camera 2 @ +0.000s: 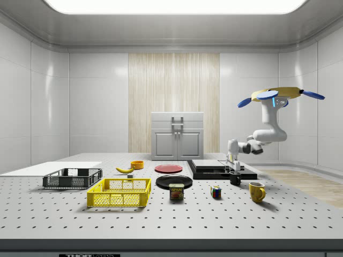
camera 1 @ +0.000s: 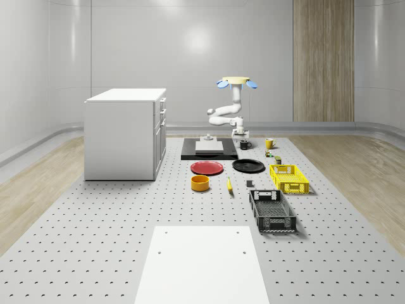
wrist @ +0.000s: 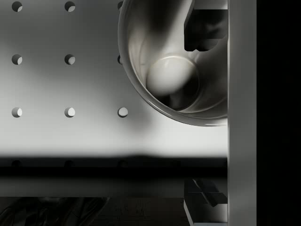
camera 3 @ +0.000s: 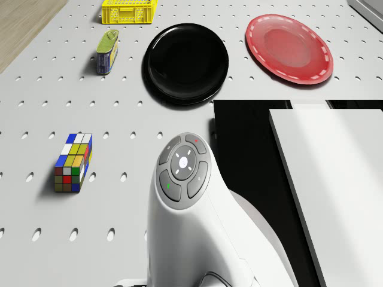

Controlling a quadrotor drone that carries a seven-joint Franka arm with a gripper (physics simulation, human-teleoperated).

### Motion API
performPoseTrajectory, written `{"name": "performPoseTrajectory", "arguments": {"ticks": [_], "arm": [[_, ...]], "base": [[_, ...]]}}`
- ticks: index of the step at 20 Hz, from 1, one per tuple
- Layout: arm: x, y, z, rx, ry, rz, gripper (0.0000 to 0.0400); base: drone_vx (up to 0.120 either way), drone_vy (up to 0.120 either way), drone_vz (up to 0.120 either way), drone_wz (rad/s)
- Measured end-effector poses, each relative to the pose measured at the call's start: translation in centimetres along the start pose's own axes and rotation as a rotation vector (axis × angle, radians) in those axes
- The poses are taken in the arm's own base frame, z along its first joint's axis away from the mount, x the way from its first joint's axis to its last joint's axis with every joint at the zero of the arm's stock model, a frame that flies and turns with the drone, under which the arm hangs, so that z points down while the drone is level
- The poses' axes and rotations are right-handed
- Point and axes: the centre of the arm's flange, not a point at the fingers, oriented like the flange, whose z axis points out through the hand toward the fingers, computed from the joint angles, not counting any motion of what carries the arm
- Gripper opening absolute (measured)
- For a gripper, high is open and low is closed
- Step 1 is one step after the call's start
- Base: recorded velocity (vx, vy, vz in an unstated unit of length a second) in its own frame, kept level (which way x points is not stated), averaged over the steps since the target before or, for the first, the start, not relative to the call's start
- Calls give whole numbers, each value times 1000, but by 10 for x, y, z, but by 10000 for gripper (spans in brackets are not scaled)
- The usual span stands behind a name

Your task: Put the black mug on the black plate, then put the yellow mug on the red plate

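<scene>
**Claw lowered over the upright black mug**

The black mug [camera 2: 235,179] was seen standing upright on the bench [camera 1: 126,215], its long axis vertical and its mouth open to the claw [camera 2: 234,169] directly above; in the wrist view the mug's [wrist: 174,66] interior was looked straight into. One finger [wrist: 202,28] was seen inside the rim, but whether the claw was spread or closed could not be told. The drone [camera 2: 278,95] was held hovering over the bench's far edge, behind the black slab [camera 1: 209,149]. The mug was placed just beside that slab, with the yellow mug [camera 2: 256,191] near it. The black plate [camera 1: 248,166] and red plate [camera 1: 207,168] lay bare, side by side. A puzzle cube [camera 3: 73,162] and a tin [camera 3: 108,52] stood nearby.
</scene>
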Motion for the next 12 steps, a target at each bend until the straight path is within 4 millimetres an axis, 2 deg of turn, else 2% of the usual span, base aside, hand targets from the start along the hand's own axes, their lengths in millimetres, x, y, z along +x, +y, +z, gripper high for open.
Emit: {"name": "performPoseTrajectory", "arguments": {"ticks": [3,4,5,7,9,12], "arm": [[1,1,0,0,0,0,400],[1,1,0,0,0,0,377],[1,1,0,0,0,0,318],[1,1,0,0,0,0,236],[1,1,0,0,0,0,187],[1,1,1,0,0,0,146]], "base": [[0,0,0,0],[0,0,0,0],[0,0,0,0],[0,0,0,0],[0,0,0,0],[0,0,0,0]]}}
